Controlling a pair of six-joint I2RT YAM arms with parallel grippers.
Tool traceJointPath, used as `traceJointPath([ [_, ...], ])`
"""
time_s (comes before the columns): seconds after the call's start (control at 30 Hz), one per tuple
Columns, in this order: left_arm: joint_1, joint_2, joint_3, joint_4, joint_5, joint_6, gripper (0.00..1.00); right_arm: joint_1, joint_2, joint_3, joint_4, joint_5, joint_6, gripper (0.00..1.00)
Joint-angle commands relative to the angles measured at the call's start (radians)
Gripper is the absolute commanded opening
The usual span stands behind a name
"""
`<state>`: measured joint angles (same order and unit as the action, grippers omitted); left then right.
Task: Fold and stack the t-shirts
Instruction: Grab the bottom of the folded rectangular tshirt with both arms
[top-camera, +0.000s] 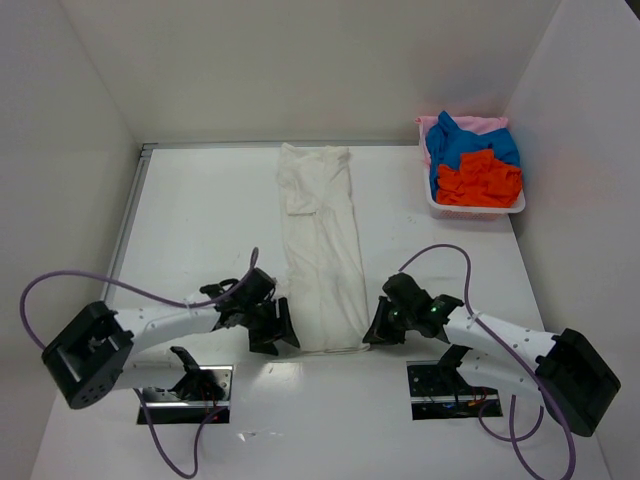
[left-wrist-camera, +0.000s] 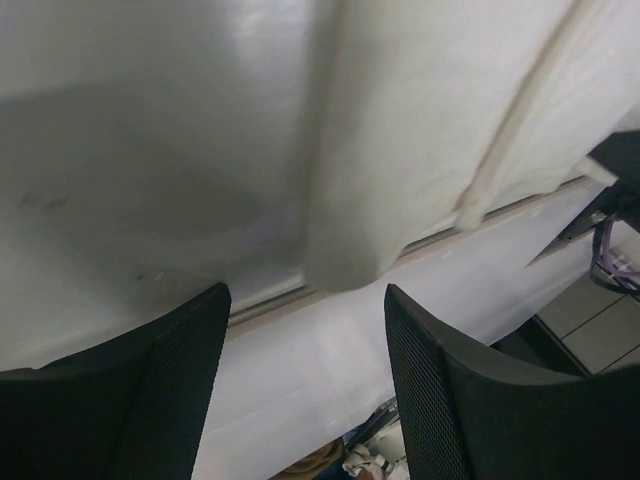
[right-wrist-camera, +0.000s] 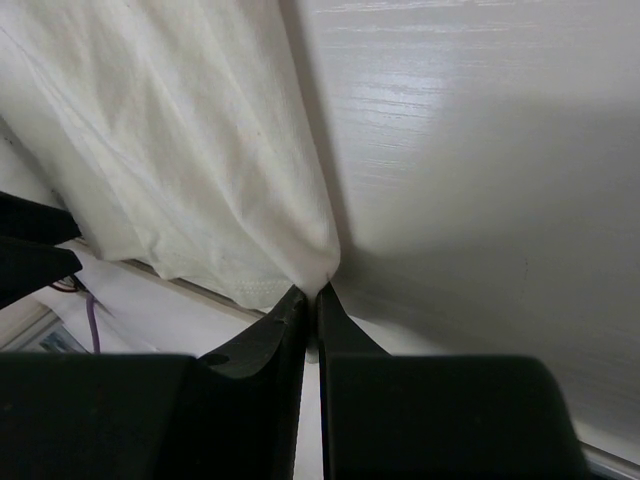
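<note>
A long off-white t-shirt (top-camera: 320, 240) lies folded into a narrow strip down the middle of the table. At its near left corner my left gripper (top-camera: 278, 325) stands open, and in the left wrist view the shirt's rounded corner (left-wrist-camera: 345, 255) sits just ahead of the gap between the fingers (left-wrist-camera: 305, 300). My right gripper (top-camera: 375, 325) is shut on the near right corner of the same shirt (right-wrist-camera: 170, 150), the cloth pinched at the fingertips (right-wrist-camera: 312, 293). Blue (top-camera: 470, 145), orange-red (top-camera: 482, 180) and pale pink (top-camera: 470, 122) t-shirts lie heaped at the back right.
The coloured shirts sit in a shallow white tray (top-camera: 432, 205) against the right wall. White walls enclose the table on the left, back and right. Purple cables (top-camera: 60, 280) loop from both arms near the front edge.
</note>
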<state>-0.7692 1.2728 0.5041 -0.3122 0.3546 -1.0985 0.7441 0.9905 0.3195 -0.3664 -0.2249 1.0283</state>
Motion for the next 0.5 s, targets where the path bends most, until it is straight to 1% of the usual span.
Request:
traceJointPath([
  [0.0, -0.002, -0.127, -0.071, -0.077, -0.061, -0.161, 0.71, 0.012, -0.015, -0.020, 0.044, 0.012, 0.012, 0.11],
  [0.03, -0.002, -0.154, -0.088, -0.090, -0.062, -0.208, 0.71, 0.012, -0.015, -0.020, 0.056, 0.012, 0.012, 0.11],
  [0.07, -0.011, -0.196, -0.116, -0.090, -0.062, -0.225, 0.71, 0.012, -0.015, -0.020, 0.057, 0.003, 0.012, 0.11],
  [0.13, -0.012, -0.207, -0.125, -0.071, -0.071, -0.238, 0.71, 0.021, -0.001, -0.020, 0.079, 0.002, 0.012, 0.11],
  [0.23, -0.012, -0.150, -0.089, -0.050, -0.085, -0.229, 0.71, 0.021, 0.023, -0.020, 0.080, 0.002, 0.000, 0.11],
  [0.27, -0.012, -0.094, -0.075, -0.050, -0.085, -0.215, 0.71, 0.021, 0.023, -0.020, 0.080, 0.002, -0.010, 0.11],
  [0.37, -0.033, 0.009, -0.023, -0.024, -0.085, -0.186, 0.71, 0.021, 0.023, -0.011, 0.080, 0.002, -0.010, 0.11],
  [0.47, -0.042, 0.033, 0.001, -0.033, -0.109, -0.175, 0.71, 0.021, -0.013, -0.011, 0.061, 0.012, 0.002, 0.11],
])
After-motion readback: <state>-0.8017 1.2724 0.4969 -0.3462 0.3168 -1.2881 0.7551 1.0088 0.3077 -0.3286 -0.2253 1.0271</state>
